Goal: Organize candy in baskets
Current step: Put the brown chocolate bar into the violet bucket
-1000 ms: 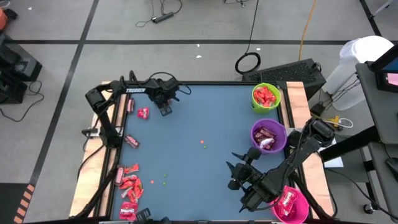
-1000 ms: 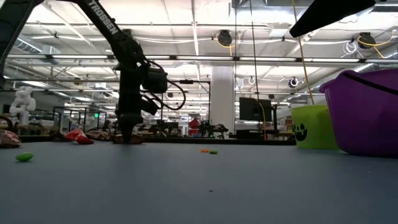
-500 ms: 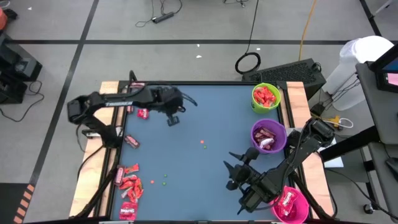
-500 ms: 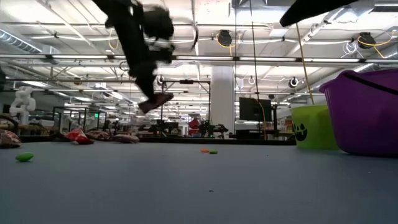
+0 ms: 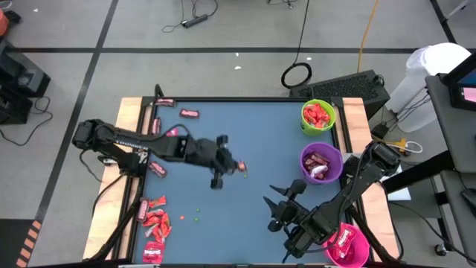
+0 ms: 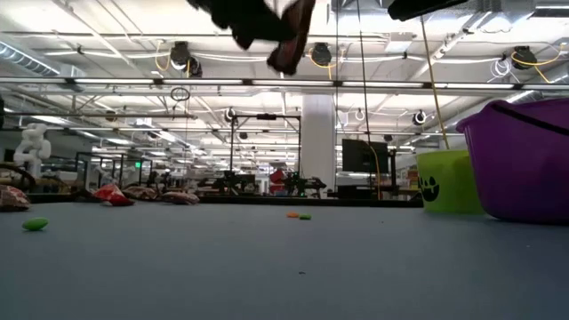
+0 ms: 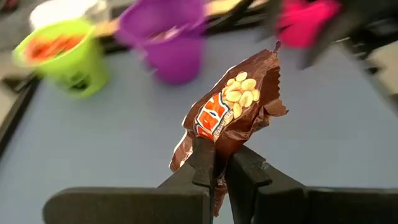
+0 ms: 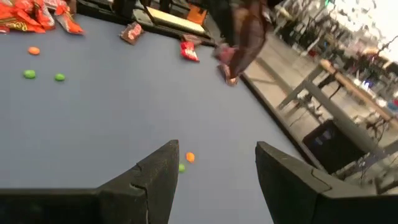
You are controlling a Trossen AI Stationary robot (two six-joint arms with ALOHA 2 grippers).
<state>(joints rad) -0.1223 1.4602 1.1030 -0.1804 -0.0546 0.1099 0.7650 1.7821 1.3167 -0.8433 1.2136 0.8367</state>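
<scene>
moved: left gripper (image 5: 227, 165) has swung from the table's far-left corner out to mid-table, now left of the purple basket (image 5: 321, 163); the brown candy (image 5: 239, 166) came up with it, off the surface.
high view, left: jaws clamped on the brown candy, arm stretched across from the left edge.
high view, right: right gripper (image 5: 277, 201) sits below-left of the purple basket, fingers apart, nothing in them.
high view, baskets: green basket (image 5: 317, 116) just beyond the purple basket, red candy inside; pink basket (image 5: 346, 245) on its near side, at the right arm's base.
high view, loose candy: red candy pile (image 5: 155, 222) far left of the purple basket; single pieces near the far-left edge.
high view, dots: small round sweets (image 5: 196, 214) on the blue table (image 5: 253, 134), between pile and right gripper.
low view: candy hangs high up, left of the purple basket (image 6: 520, 160); green basket (image 6: 448, 180) beside it; open workshop hall behind.
left wrist view: fingers (image 7: 205, 171) pinch the wrapper's lower end, peanut print showing; all three baskets blurred beyond.
right wrist view: fingers (image 8: 155, 168) spread wide; held candy (image 8: 242, 37) ahead; room tables behind.
</scene>
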